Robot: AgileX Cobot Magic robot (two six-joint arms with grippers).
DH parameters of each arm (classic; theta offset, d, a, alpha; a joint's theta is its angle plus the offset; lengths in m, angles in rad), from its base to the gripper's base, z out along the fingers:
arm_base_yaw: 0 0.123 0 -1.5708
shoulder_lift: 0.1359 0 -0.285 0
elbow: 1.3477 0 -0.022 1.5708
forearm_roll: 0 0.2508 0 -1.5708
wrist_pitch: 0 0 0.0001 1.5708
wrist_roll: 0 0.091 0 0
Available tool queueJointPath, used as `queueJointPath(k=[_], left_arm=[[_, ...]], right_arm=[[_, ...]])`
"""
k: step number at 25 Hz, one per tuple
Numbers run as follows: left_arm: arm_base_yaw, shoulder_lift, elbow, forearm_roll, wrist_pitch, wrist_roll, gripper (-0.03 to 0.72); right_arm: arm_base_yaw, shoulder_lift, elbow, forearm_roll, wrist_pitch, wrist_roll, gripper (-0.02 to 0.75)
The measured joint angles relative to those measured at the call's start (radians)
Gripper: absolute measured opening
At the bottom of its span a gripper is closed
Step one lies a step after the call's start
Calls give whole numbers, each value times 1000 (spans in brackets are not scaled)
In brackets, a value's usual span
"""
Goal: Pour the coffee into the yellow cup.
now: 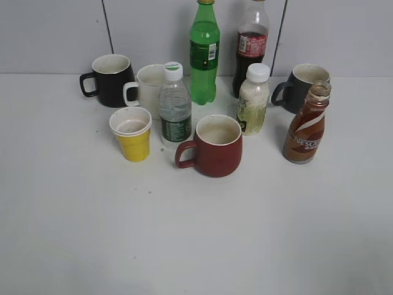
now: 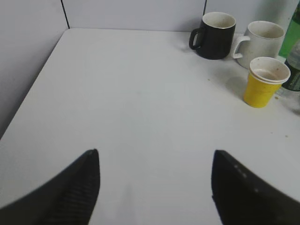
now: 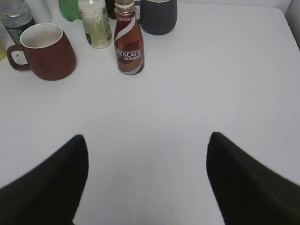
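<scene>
The coffee [image 3: 129,47] stands upright beyond the right hand [image 3: 146,180], whose fingers are spread wide.

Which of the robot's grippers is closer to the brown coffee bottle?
The right gripper: the coffee bottle stands just ahead of it. The left gripper faces bare table on the other side.

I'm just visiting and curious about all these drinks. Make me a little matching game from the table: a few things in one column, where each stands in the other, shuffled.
Things:
1. coffee bottle
2. yellow cup
3. red mug
4. green bottle

Places, as the exterior view shows them:
A. back row, by the wall
B. far right of the group, in front of a dark grey mug
C. left side, in front of the white mug
D. front centre, handle pointing left

Pairs: 1-B, 2-C, 3-D, 4-A
</scene>
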Motion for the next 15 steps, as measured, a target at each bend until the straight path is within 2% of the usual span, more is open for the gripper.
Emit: queueJointPath(k=[15], left_arm=[[0, 0, 0, 0, 0, 0, 563]], right_arm=[[0, 0, 2, 0, 0, -1, 585]])
